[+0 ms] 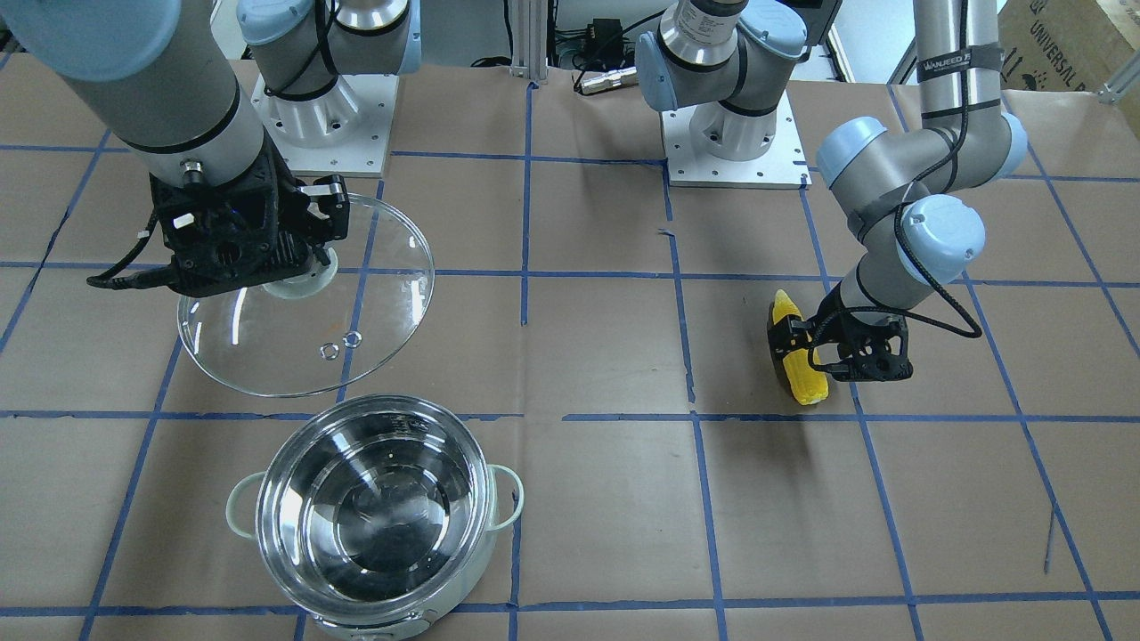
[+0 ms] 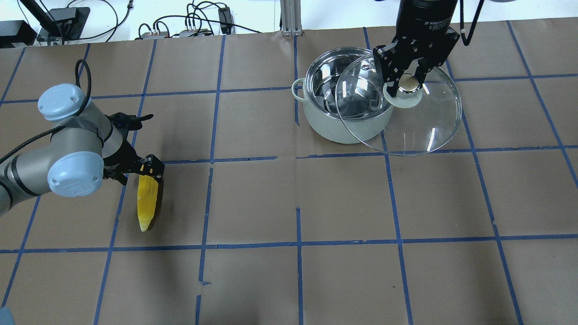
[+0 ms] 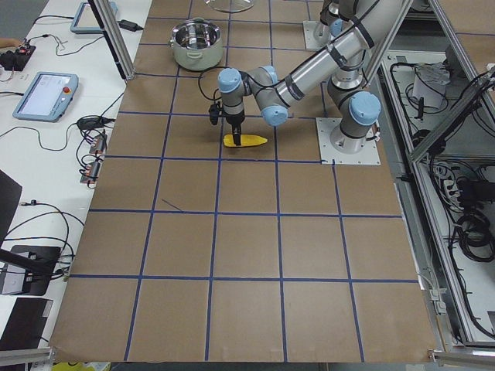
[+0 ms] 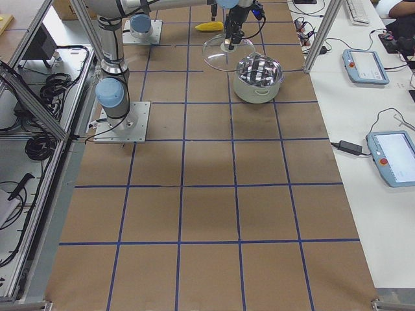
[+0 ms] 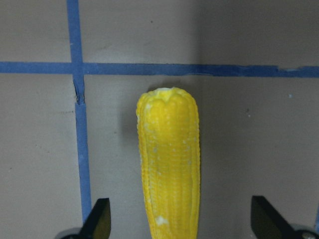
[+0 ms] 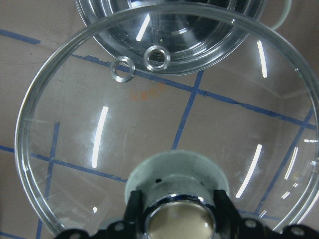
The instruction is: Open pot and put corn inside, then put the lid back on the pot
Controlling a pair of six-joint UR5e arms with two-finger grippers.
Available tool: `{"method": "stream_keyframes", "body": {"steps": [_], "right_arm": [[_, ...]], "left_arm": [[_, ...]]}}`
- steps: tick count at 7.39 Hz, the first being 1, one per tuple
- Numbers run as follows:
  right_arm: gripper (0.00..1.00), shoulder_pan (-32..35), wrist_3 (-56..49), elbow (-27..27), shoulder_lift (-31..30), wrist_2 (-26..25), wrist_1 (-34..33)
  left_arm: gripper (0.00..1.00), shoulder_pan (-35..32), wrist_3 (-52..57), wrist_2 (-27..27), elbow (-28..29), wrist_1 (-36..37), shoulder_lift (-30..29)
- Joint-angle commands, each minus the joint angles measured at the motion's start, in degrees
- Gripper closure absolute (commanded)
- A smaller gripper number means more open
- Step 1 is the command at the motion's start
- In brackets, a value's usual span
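Observation:
The pot [image 2: 343, 128] stands open on the table, steel inside, mint-green wall; it also shows in the front view [image 1: 472, 570]. My right gripper [image 2: 407, 85] is shut on the knob of the clear glass lid [image 2: 420, 122] and holds it tilted in the air beside the pot, overlapping its rim. The lid fills the right wrist view [image 6: 149, 124]. The yellow corn [image 2: 148, 203] lies on the table far from the pot. My left gripper [image 2: 146, 169] is open, its fingers wide either side of the corn's middle.
Brown paper with a blue tape grid [image 2: 298, 246] covers the table. The two arm bases [image 1: 735, 133] stand at the robot's edge. Cables and boxes [image 2: 189, 27] lie beyond the far edge. Tablets [image 4: 366, 65] sit on a side bench.

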Motion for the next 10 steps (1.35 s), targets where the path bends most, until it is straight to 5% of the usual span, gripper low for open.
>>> {"method": "stream_keyframes", "body": {"steps": [1,3,6,10], "right_arm": [[0.77,0.02,-0.13,-0.03,-0.05,0.37,-0.47],[0.76,-0.15,-0.22,-0.03,-0.05,0.20,-0.56],[0.76,-0.15,-0.22,-0.12,-0.05,0.20,-0.56],[0.76,0.02,-0.04,-0.12,-0.05,0.46,-0.56]], "left_arm": [[0.34,-0.27,0.15,0.14,-0.48,3.57,-2.73],[0.71,-0.80,0.06,0.40,-0.57,2.87,-2.12],[0.76,-5.33,-1.17,-1.52,4.05,0.34,-0.72],[0.76,-19.67,-11.58,-5.10,24.60,-10.55,-4.21]]}}
